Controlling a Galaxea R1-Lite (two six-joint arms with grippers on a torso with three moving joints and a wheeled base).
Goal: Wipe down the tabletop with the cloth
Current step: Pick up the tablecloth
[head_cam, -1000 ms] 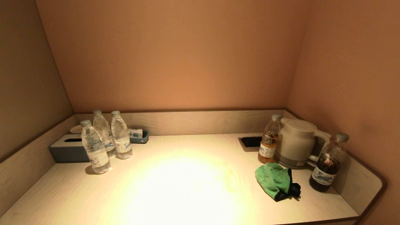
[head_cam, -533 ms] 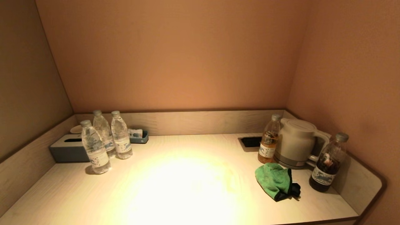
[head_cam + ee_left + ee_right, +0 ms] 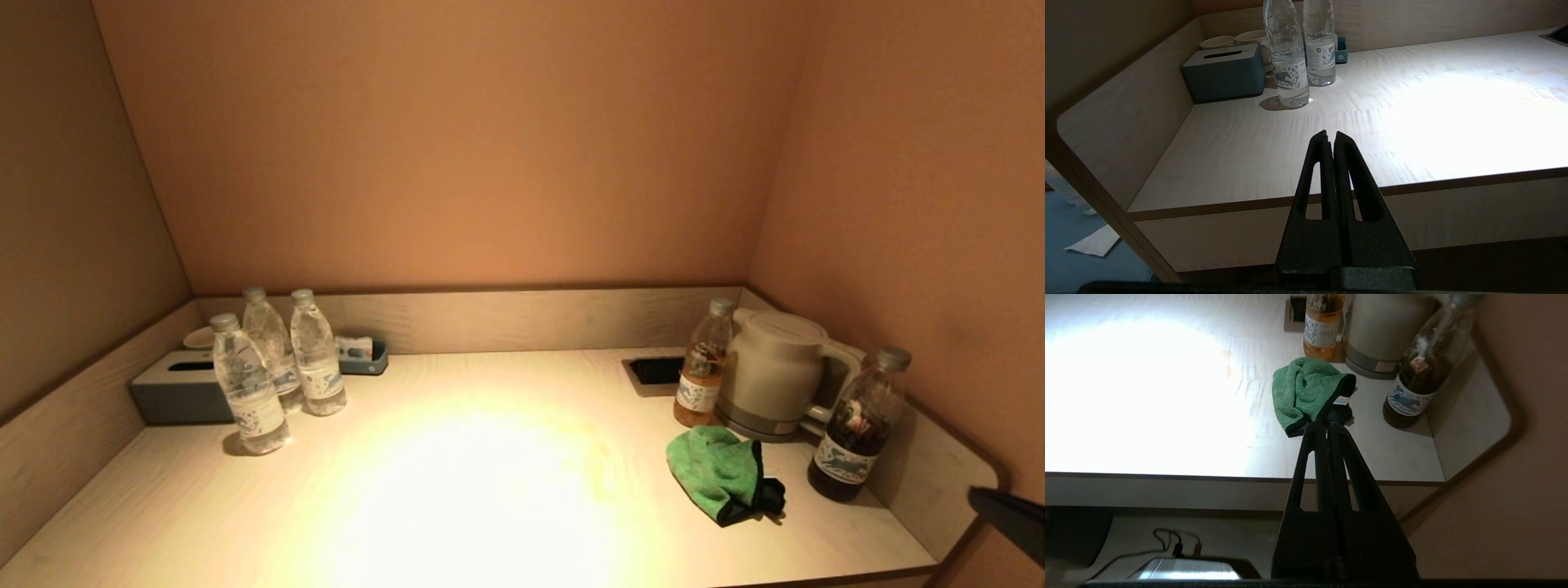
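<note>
A green cloth with a black edge [image 3: 718, 472] lies crumpled on the pale wooden tabletop [image 3: 490, 490], front right, in front of the kettle. It also shows in the right wrist view [image 3: 1306, 392]. My right gripper [image 3: 1328, 424] is shut and empty, held off the table's front edge, pointing toward the cloth; its tip just enters the head view at the right edge [image 3: 1008, 513]. My left gripper [image 3: 1329, 134] is shut and empty, held before the table's front left edge. It is out of the head view.
Three water bottles [image 3: 277, 367] and a grey tissue box [image 3: 175, 392] stand at the back left. A white kettle [image 3: 771, 371], an amber bottle [image 3: 700, 367] and a dark bottle [image 3: 857, 425] stand at the back right. A dark socket recess [image 3: 653, 371] is set in the top.
A dark part of my right arm has come into the head view at the lower right edge. The cloth and bottles have not moved.
</note>
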